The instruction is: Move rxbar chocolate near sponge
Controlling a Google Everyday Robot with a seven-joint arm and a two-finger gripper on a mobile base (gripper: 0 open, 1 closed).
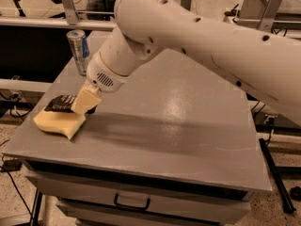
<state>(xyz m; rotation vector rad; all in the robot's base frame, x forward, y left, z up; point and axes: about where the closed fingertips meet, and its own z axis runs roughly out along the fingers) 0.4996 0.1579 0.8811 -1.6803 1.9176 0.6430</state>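
The rxbar chocolate (60,103), a flat black-wrapped bar with white lettering, is at the left of the grey table (188,121), its near end touching or overlapping the back edge of the sponge (58,122). The sponge is a pale yellow foam block with wavy edges near the table's front left corner. My gripper (85,102) reaches down from the large white arm and is opening at the bar's right end, its pale yellow pads (86,100) covering that end.
A blue and silver drink can (78,51) stands upright at the table's back left. A drawer with a dark handle (132,203) is below the table's front edge. Metal rails and cables run behind and beside the table.
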